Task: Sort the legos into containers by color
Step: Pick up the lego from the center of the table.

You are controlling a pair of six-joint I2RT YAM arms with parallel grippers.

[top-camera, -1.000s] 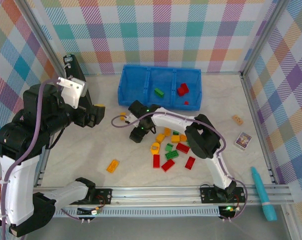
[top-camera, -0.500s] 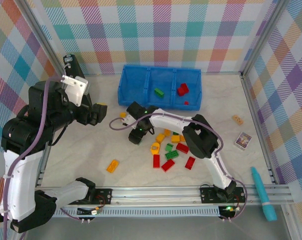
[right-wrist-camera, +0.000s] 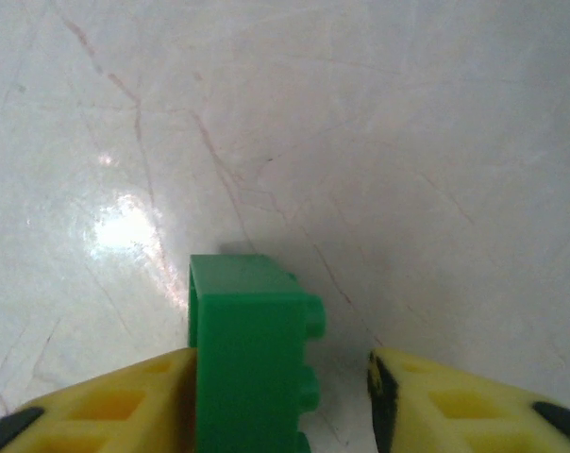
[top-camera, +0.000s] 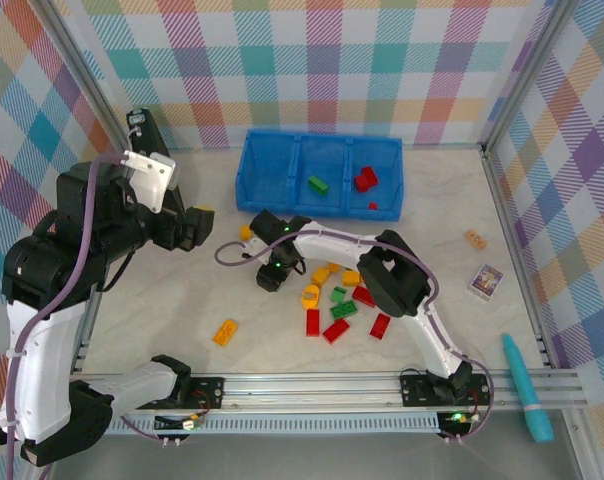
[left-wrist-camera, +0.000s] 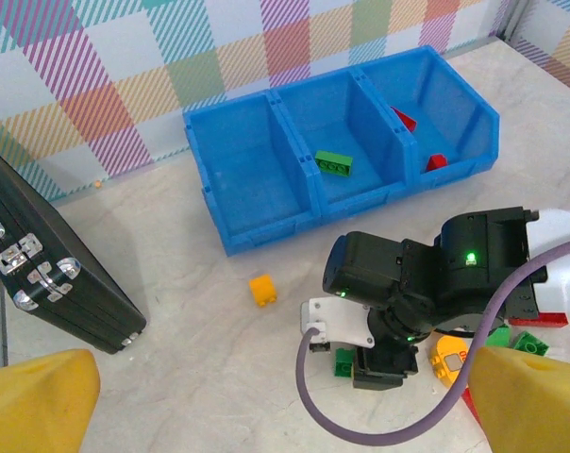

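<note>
**benchlurker:** How much room is there around that pick?

**me:** Decent. My right hand (top-camera: 270,278) is down on the glossy, pale marbled surface (right-wrist-camera: 360,142). There's open space to its left, and the loose pile of legos (top-camera: 337,300) sits just to its right. The blue plastic bin (top-camera: 244,180) is close behind it.

**benchlurker:** Clamped on anything?

**me:** Nope. It's narrowed around a blocky, studded green brick (right-wrist-camera: 252,359). One yellow finger (right-wrist-camera: 106,406) touches it and the other stands just off. My left hand (top-camera: 187,228) hangs spread wide with nothing in it, near the black case (left-wrist-camera: 49,274) by the left edge.
</note>
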